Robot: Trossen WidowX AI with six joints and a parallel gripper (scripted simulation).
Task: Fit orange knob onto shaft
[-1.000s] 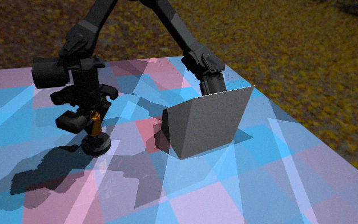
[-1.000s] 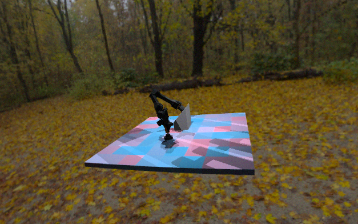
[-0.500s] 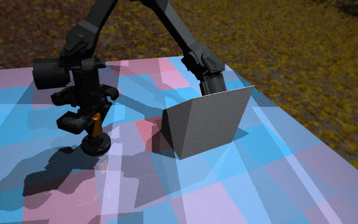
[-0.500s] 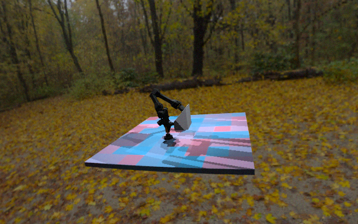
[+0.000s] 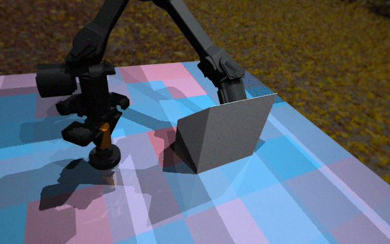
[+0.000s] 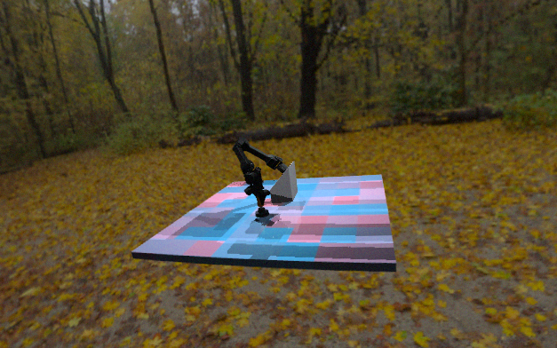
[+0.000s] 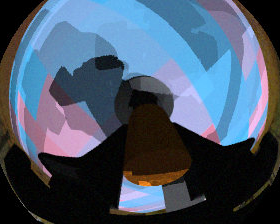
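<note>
The orange knob (image 5: 105,137) (image 7: 152,148) is upright between the fingers of my gripper (image 5: 101,132) (image 7: 153,177), which is shut on it. The knob stands directly over the dark round pedestal (image 5: 104,156) (image 7: 145,91) (image 6: 261,213), with its lower end at the pedestal's top. The silver shaft is hidden by the knob. In the wrist view the knob's narrow end points at the pedestal's middle. In the exterior view the gripper (image 6: 259,195) is small and far away, just above the pedestal.
A grey wedge-shaped block (image 5: 224,134) (image 6: 285,186) stands to the right of the pedestal, in front of the arm's base. The table (image 5: 289,193) (image 6: 346,231) has a pink and blue patchwork top; its right edge runs diagonally in the top view.
</note>
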